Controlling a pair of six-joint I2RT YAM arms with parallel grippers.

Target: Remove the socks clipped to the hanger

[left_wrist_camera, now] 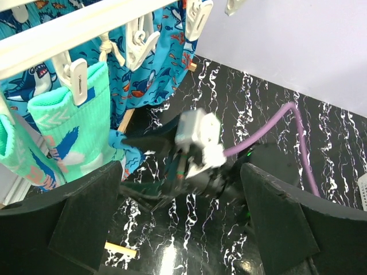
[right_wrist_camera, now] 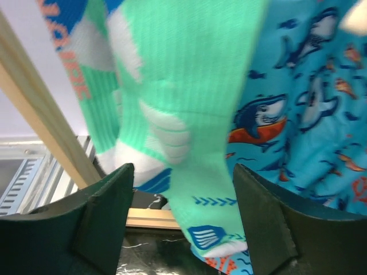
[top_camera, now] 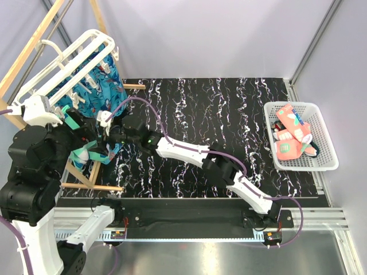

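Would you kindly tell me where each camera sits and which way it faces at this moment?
Top external: above and behind the bases, looking down on the black marbled table, white plastic drying hanger and white mesh basket; left arm and right arm show.
Left wrist: beside the hanger, facing down past mint-green ribbed socks toward the right arm; its open left tool shows.
Right wrist: low, facing those socks close up; its open right tool shows.
Shared: both wrist views hold the socks and blue shark-print fabric.

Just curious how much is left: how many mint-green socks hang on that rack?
2. In the left wrist view one mint sock hangs from a clip on the hanger; the other mint sock hangs left of it, cut by the edge. More may be hidden.
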